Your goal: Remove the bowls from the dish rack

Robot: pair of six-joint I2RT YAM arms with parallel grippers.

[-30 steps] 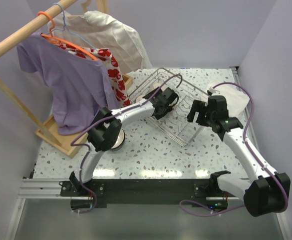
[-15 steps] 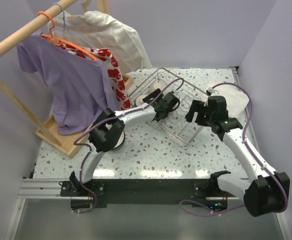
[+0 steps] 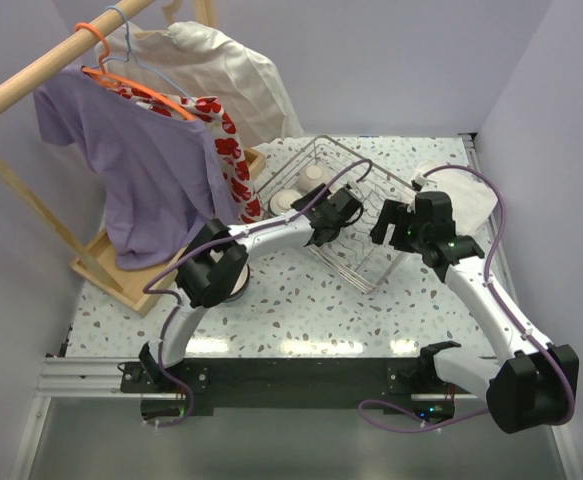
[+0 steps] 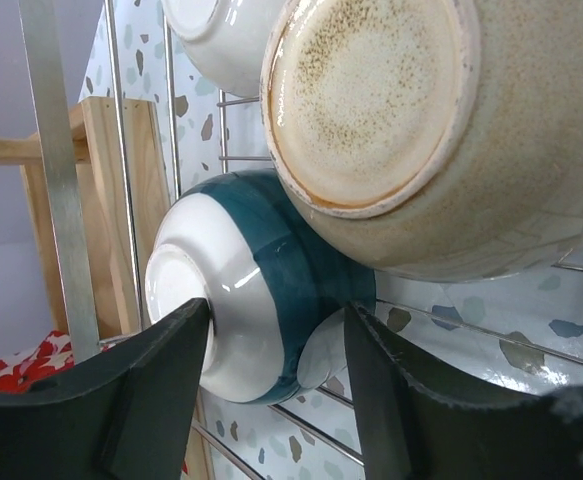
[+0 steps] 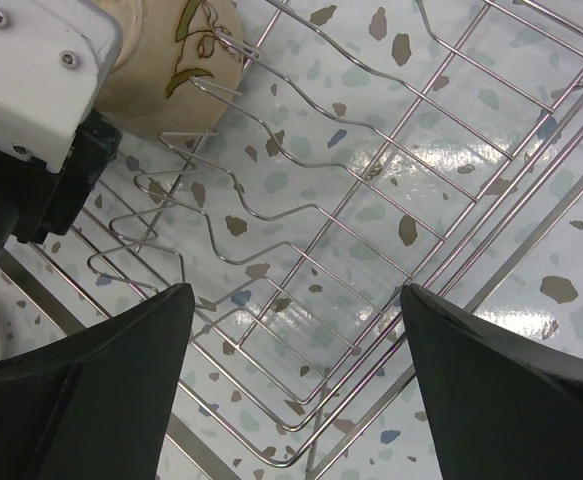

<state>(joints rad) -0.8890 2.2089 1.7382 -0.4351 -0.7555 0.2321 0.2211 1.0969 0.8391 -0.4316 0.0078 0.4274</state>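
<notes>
The silver wire dish rack (image 3: 371,255) stands mid-table. My left gripper (image 3: 328,218) reaches into its left part. In the left wrist view its fingers (image 4: 161,390) press on a teal-banded bowl (image 4: 271,290) lying on its side, one at the foot, one at the rim. A beige speckled bowl (image 4: 421,130) leans just above it, and a white bowl (image 4: 221,40) sits behind. Two pale bowls (image 3: 284,203) show at the rack's left end. My right gripper (image 3: 389,226) hangs open and empty over the rack's wavy dividers (image 5: 301,220), with the beige bowl (image 5: 166,70) at its far left.
A wooden clothes rail (image 3: 31,75) with hung shirts stands at the left, its wooden base (image 3: 116,275) on the table. A pale bowl (image 3: 235,288) sits under my left arm's elbow. A pale heap (image 3: 476,200) lies right of the rack.
My left gripper has shifted slightly inside the rack, uncovering two pale bowls at the rack's left end. My right arm has barely moved.
</notes>
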